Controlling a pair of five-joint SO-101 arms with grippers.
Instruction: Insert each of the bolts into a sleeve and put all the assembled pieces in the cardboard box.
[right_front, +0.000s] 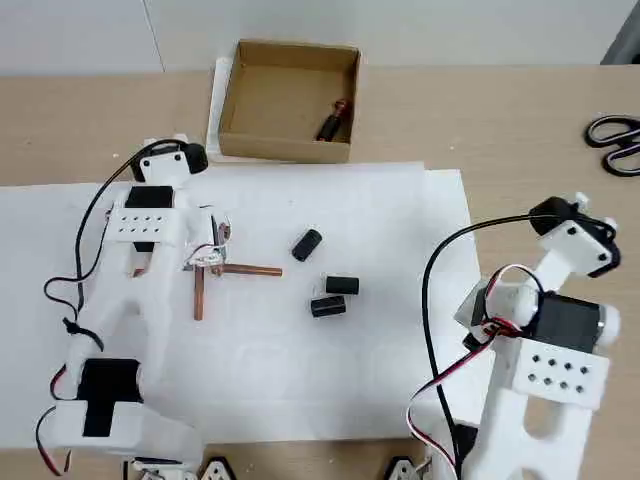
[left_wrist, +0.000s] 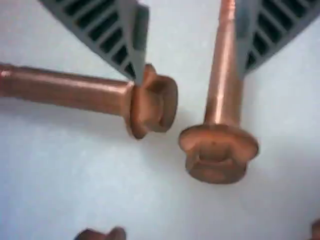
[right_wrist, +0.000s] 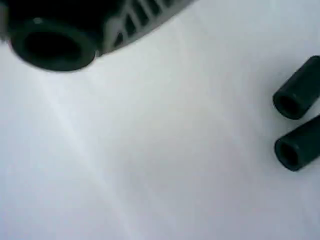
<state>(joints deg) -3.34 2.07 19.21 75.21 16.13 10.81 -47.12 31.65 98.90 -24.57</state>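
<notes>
Left gripper: my left gripper (left_wrist: 192, 50) is spread open, one finger on each side of a shaft, gripping nothing.
Bolt in reach: a copper-coloured flanged metal bolt (left_wrist: 222, 95) lies flat on the white paper sheet (right_front: 300, 380). Its shaft runs between my fingers and its head sits just past the tips.
Neighbour: a second copper bolt (left_wrist: 75, 90) lies at about a right angle to the first. The two heads are close together, and this one's head touches one of my fingers (left_wrist: 115, 30).
Long axis: the bolt's axis runs along my fingers, not across them, with the plain end pointing back under my wrist.
Handling: I judge it rigid, smooth and round, so likely to roll or slide under a loose pinch.
Where to grip: across the shaft near the head, leaving the plain end free.
Right gripper: my right gripper (right_wrist: 75, 35) appears clenched on a black cylindrical plastic sleeve (right_wrist: 50, 45), held off the paper with its open bore in view.
Sleeve handling: stiff, light and hollow.
Spare sleeves: three loose black sleeves (right_front: 307, 243) (right_front: 341, 285) (right_front: 328, 306) lie mid-sheet.
Box: the brown cardboard box (right_front: 290, 148) already holds one assembled piece (right_front: 333, 122).
</notes>
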